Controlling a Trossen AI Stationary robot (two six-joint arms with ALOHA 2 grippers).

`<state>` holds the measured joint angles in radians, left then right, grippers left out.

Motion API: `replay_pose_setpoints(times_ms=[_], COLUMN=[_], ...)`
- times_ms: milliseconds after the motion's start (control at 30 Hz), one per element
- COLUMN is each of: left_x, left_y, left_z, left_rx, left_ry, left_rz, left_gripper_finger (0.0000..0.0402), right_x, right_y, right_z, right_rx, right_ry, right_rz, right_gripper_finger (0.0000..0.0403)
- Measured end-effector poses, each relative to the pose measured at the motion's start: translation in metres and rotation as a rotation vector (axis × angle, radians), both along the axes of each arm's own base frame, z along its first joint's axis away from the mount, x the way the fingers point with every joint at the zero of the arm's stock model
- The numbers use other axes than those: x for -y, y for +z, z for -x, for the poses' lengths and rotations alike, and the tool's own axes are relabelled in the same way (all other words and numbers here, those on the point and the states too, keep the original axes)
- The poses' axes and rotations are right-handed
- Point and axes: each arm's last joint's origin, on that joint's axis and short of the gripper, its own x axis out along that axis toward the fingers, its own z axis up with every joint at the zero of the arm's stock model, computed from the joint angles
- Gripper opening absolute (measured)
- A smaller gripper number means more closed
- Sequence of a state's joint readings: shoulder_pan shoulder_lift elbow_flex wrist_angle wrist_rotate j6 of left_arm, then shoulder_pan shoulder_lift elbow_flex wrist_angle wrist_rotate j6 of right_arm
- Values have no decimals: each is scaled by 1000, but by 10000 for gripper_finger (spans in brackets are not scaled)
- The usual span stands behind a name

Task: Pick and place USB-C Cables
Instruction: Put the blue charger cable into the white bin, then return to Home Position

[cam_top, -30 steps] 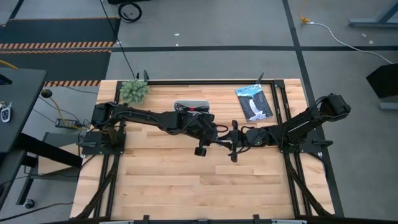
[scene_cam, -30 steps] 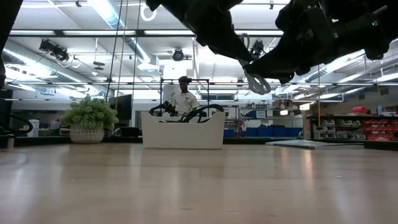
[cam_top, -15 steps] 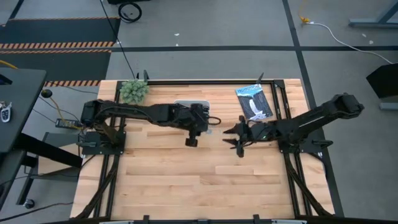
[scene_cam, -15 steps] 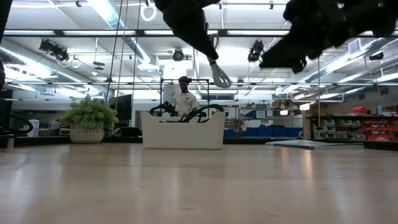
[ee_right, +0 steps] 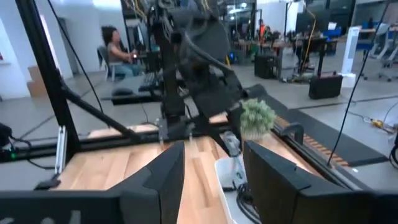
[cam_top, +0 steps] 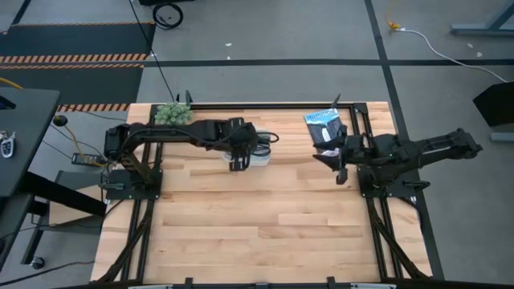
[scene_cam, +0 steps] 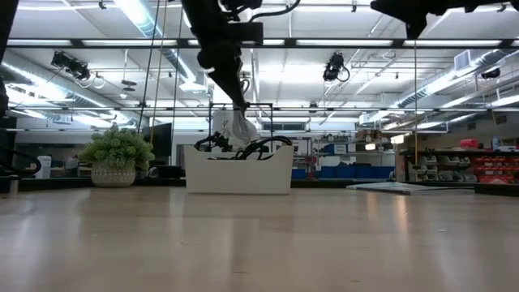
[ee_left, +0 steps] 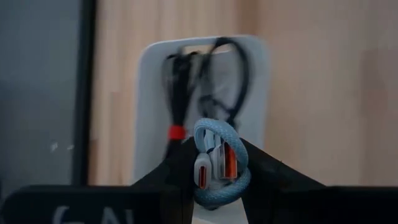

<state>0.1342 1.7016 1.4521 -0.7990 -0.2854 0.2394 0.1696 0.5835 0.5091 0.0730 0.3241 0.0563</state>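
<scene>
Left wrist view: the left gripper (ee_left: 214,171) pinches the light blue-grey cable (ee_left: 219,163), a short coil, directly above the white bin (ee_left: 149,112). Inside the bin lie black cables (ee_left: 211,81), one bound with a red tie (ee_left: 177,132). High view: the right gripper (cam_top: 331,157), jaws spread and empty, hangs beside the dark packet (cam_top: 325,127), well apart from the bin. A small potted plant (cam_top: 172,115) stands at the table's (cam_top: 257,233) back left corner.
</scene>
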Motion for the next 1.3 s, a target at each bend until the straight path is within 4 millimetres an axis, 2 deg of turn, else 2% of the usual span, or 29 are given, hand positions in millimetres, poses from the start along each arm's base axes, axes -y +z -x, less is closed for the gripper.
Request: replay_pose_setpoints(times_ms=[200,333,533,700,867,967,1100,1300], left_x=[-22,-36,-51,-60,-63,-63,-62,-61], left_y=[3,3,-20,-45,-67,-74,-78,-69], left_z=[0,-4,-8,-2,6,10,15,17], left_rx=[60,152,301,356,367,346,254,147], left_ry=[89,86,75,94,124,139,152,166], left_rz=[-19,40,47,35,43,54,71,81], left_gripper_finger=[104,104,104,104,105,107,131,204], right_x=[1,2,3,1,0,1,1,0], right_y=[-3,-7,-8,-10,-10,-10,-10,-11], right_z=[5,11,18,19,18,18,18,17], right_rx=[-39,-82,-89,-107,-108,-108,-108,-115], right_ry=[0,-19,-23,-4,0,-1,-2,-3], right_rz=[14,6,-51,-56,-56,-55,-55,-54], right_gripper_finger=[169,169,169,169,169,168,168,168])
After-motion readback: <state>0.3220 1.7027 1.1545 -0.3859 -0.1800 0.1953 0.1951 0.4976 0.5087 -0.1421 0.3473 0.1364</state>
